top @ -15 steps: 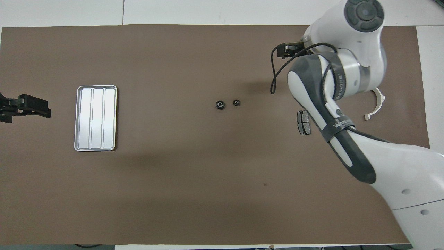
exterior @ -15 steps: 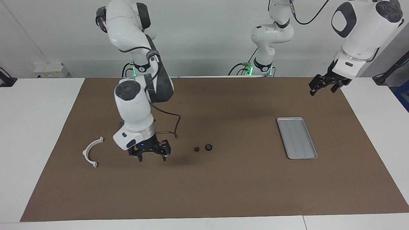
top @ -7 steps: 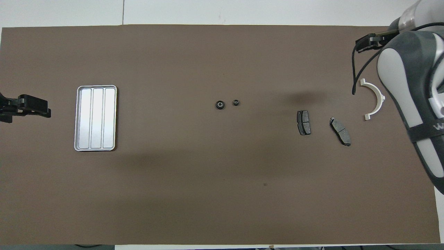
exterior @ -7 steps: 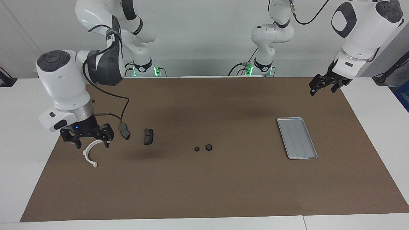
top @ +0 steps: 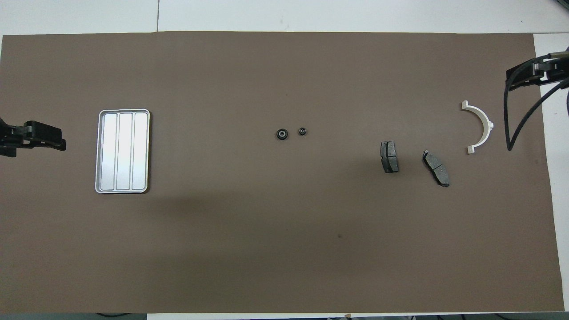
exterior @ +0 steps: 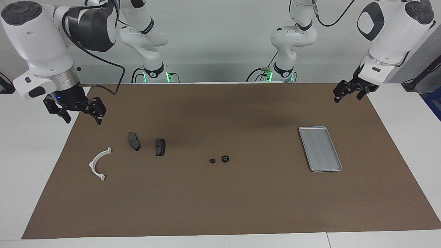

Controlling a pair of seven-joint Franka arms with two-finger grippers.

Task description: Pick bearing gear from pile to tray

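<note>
Two tiny black round pieces lie side by side mid-mat: a larger toothed one (exterior: 225,158) (top: 282,134) and a smaller one (exterior: 212,161) (top: 302,131). The other parts of the pile lie toward the right arm's end: two dark brake pads (exterior: 160,147) (exterior: 134,141) and a white half-ring bracket (exterior: 92,164). The silver tray (exterior: 320,148) (top: 122,151) lies toward the left arm's end, with nothing in it. My right gripper (exterior: 82,119) hangs open over the mat's edge at its own end, holding nothing. My left gripper (exterior: 346,98) waits open in the air over the mat's edge near the tray.
A brown mat (exterior: 220,206) covers most of the white table (exterior: 31,172). A black cable loops from the right wrist (top: 511,120) beside the bracket (top: 489,124). The brake pads (top: 389,157) (top: 436,167) lie apart from each other.
My right arm has lifted and swung from low over the mat near the brake pads out to its own end of the table, uncovering both pads. The left arm has not moved.
</note>
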